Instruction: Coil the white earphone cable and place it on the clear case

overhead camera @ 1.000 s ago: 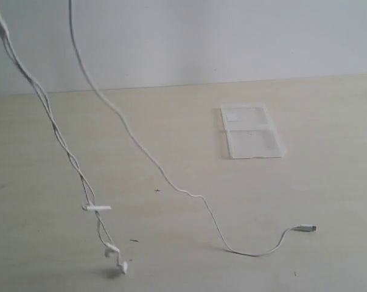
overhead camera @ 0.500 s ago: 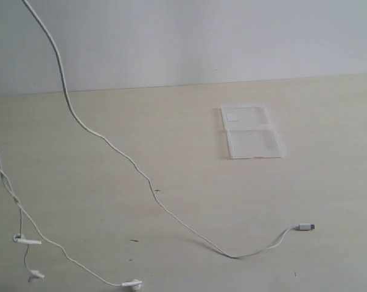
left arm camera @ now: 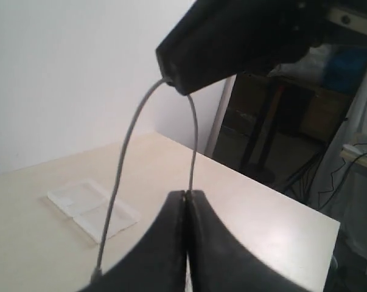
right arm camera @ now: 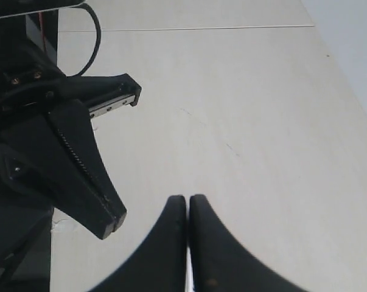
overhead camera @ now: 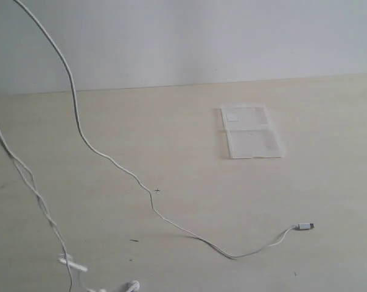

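White, very thin earphone cable (overhead camera: pixel 234 257) is held lifted well above the pale wooden tabletop (overhead camera: pixel 329 201), and its hanging runs have shifted within the last second. The run carrying the slim inline remote (overhead camera: pixel 72 264) and a small white earbud (overhead camera: pixel 132 284) has swung from its earlier position toward the side edge on the left arm's side. Both parts are now found low by the near edge. The small plug (overhead camera: pixel 305 226) is unmoved on the tabletop, toward the near edge on the right arm's side. The small, flat, transparent plastic case (overhead camera: pixel 251 131) is also unmoved, lying open toward the far edge, well apart from the cable.

It is judged that slack is still being gathered. No coil is formed and placement is not begun.

The left gripper (left arm camera: pixel 188 194) is clenched, with nothing pinched at its tips. The right gripper (right arm camera: pixel 187 199) is likewise clenched. In the left wrist view the cable is seen issuing from its tips.
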### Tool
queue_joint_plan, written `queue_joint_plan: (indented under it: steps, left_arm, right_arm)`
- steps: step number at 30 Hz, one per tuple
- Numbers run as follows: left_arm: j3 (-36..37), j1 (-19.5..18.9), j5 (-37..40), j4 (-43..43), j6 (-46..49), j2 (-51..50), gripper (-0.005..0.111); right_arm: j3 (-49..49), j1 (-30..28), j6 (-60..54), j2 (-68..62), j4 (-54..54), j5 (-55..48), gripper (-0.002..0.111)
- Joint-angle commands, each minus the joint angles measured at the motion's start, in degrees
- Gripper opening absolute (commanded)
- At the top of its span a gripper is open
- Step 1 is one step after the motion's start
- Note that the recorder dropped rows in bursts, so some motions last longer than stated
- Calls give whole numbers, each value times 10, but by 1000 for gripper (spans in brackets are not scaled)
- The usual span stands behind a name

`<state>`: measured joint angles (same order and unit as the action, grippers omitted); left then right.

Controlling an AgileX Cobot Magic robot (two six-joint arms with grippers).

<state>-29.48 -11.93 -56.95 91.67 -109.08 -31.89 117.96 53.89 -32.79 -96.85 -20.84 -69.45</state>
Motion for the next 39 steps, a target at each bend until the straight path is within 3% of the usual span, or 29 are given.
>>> queue_joint_plan:
  steps: [1, 4, 5, 13, 18, 27, 31, 36, 39]
  left_arm:
    - [-5, -1, -22, -6, 43, -2, 16]
    - [-11, -1, -6, -34, 69, -2, 45]
    - [-18, -1, -3, -32, 71, -2, 47]
    - [-100, -1, 69, 27, 71, -2, 47]
    - [-100, -1, 65, 81, 71, -18, 47]
    - [-100, -1, 31, 75, 104, -76, 47]
    - [-100, -1, 24, 68, 104, -94, 38]
    - [-100, -1, 26, 68, 108, -95, 0]
    - [-100, -1, 26, 66, 115, -95, 0]
  right_arm:
    - [2, 1, -2, 1, 1, 0, 0]
    - [2, 1, -2, 1, -14, -1, 0]
    - [2, 1, -2, 1, -17, -3, 0]
    - [2, 1, -2, 1, -17, -5, 0]
    - [2, 1, -2, 1, -33, -5, 0]
    - [2, 1, -19, 1, -74, -5, 0]
    - [2, 1, -19, 1, -74, -5, 0]
    - [2, 1, -17, 1, -70, 7, 0]
    - [2, 1, -1, 1, -41, 22, 0]
